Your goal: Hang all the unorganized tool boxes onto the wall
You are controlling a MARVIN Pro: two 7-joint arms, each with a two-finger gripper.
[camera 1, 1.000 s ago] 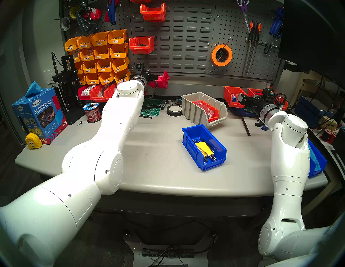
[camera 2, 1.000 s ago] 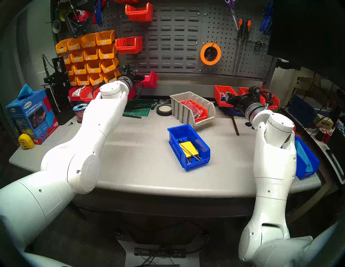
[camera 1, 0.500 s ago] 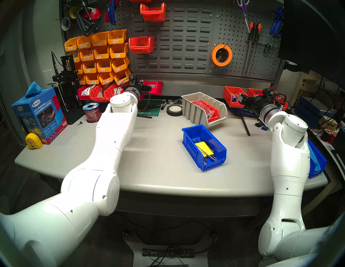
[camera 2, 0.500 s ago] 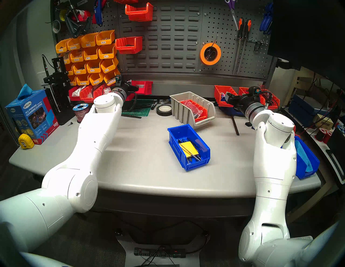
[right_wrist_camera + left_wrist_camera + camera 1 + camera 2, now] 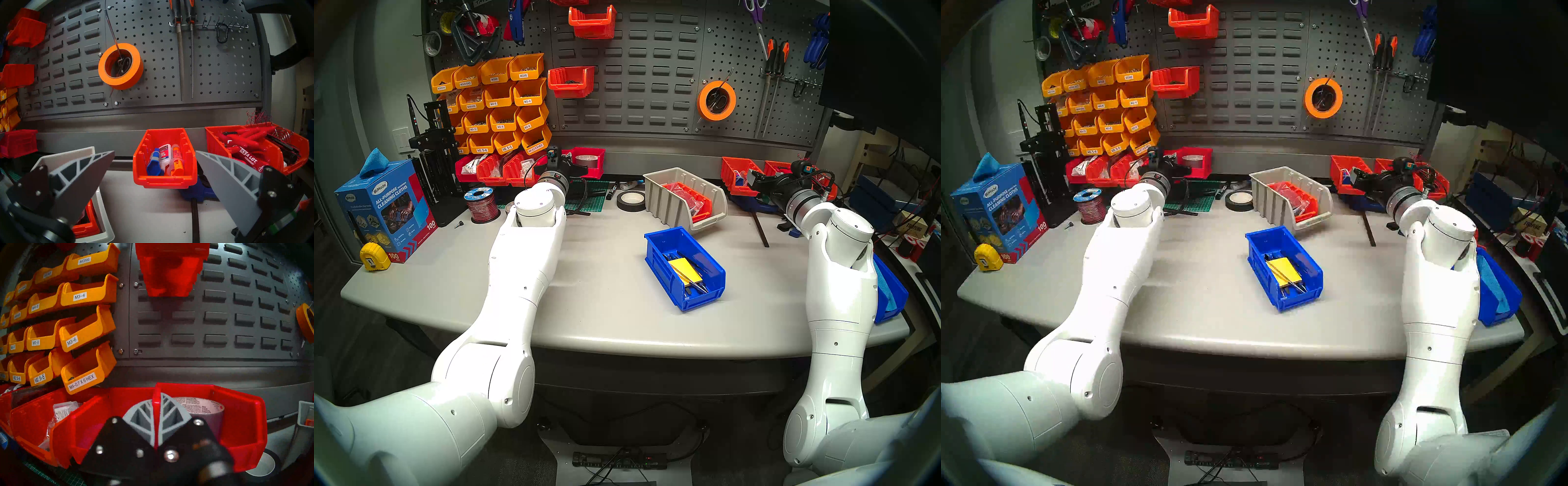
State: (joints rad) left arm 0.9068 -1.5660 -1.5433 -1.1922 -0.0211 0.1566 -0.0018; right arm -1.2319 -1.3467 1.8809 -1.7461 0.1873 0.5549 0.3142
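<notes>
My left gripper (image 5: 580, 167) is shut on the side wall of a red bin (image 5: 590, 163) that holds a roll of grey tape, level and low at the foot of the wall (image 5: 653, 85). In the left wrist view the fingers (image 5: 144, 416) pinch the bin's wall (image 5: 237, 421). The blue bin (image 5: 667, 244) with a yellow pad (image 5: 685, 270) lies mid-table. The beige ribbed bin (image 5: 660, 193) lies behind it, with a red bin inside. My right gripper (image 5: 751, 178) is open and empty, facing a small orange-red bin (image 5: 163, 181).
Two red bins (image 5: 572, 81) hang on the louvred panel, beside yellow-orange labelled bins (image 5: 497, 101). An orange tape roll (image 5: 716, 100) hangs to the right. A black tape roll (image 5: 631, 201), red bins (image 5: 490, 169) at back left and another blue bin (image 5: 890, 298) are on the table.
My left arm has drawn back and down. The red bin, held tilted up against the wall's base strip before, is now lower and level. The right arm has not moved.
</notes>
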